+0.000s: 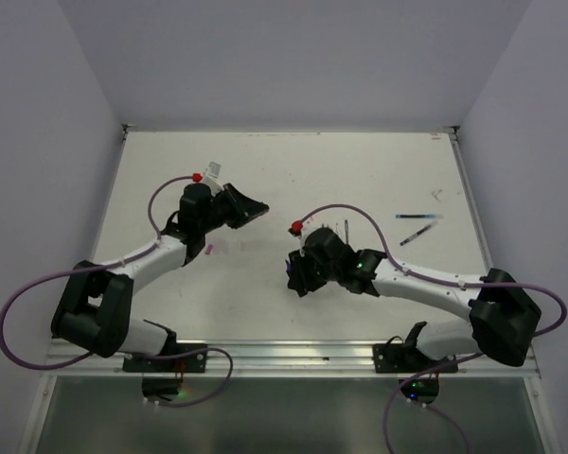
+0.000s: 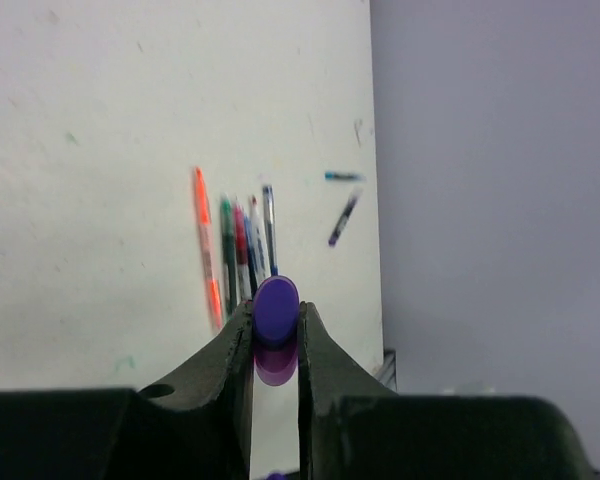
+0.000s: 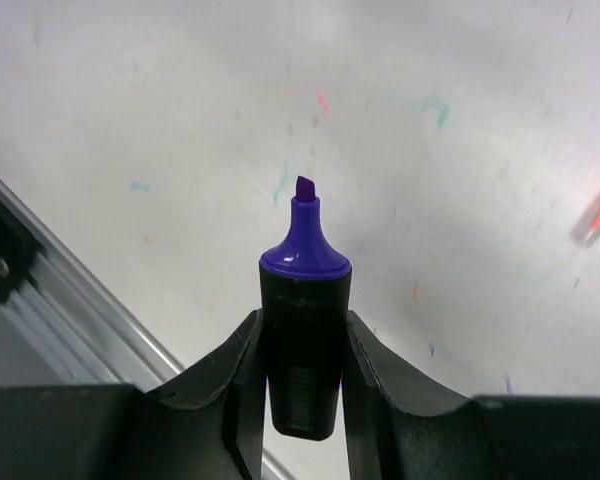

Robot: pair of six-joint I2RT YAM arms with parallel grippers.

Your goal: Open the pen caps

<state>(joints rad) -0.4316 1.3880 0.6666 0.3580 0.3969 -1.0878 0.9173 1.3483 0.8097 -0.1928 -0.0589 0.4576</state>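
My left gripper is shut on a purple pen cap, whose round end faces the camera. In the top view the left gripper hangs over the middle-left of the table. My right gripper is shut on a black highlighter with a purple collar. Its purple chisel tip is bare and points away over the table. From above, the right gripper sits near the table's centre, apart from the left one.
A row of several pens, orange, green, red and blue, lies side by side beyond the left gripper. Two loose dark pens lie at the right of the table. The metal front rail runs past the right gripper.
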